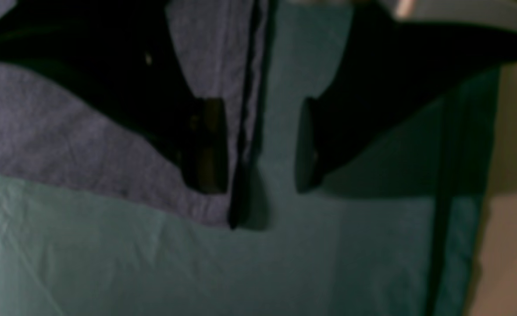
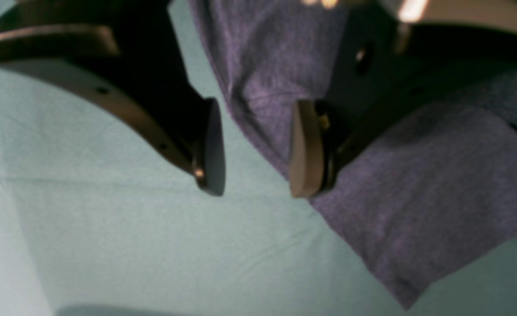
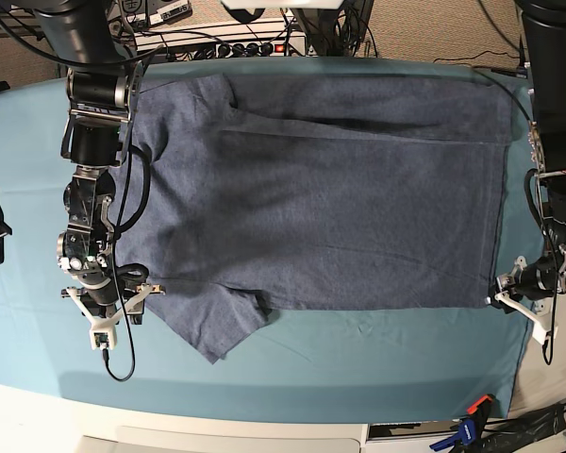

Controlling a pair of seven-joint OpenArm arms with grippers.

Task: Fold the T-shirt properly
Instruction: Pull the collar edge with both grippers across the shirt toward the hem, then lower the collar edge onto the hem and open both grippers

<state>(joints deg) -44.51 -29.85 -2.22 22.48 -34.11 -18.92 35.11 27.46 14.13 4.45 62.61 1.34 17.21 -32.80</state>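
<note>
- Over on the base view's left, the right gripper [image 3: 111,304] hovers at the sleeve edge, jaws parted, nothing between them.
- The T-shirt [image 3: 321,203] lies spread flat on the teal table cloth [image 3: 358,354], its long axis running left to right, one sleeve [image 3: 217,326] jutting toward the near edge, the bottom hem out to the right.
- At the hem's near corner, the left gripper [image 3: 519,294] stands part open, and the wrist view shows only cloth between its pads.

No legible lettering, label or number anywhere (the T-shirt [image 3: 340,208] blank side up).
</note>
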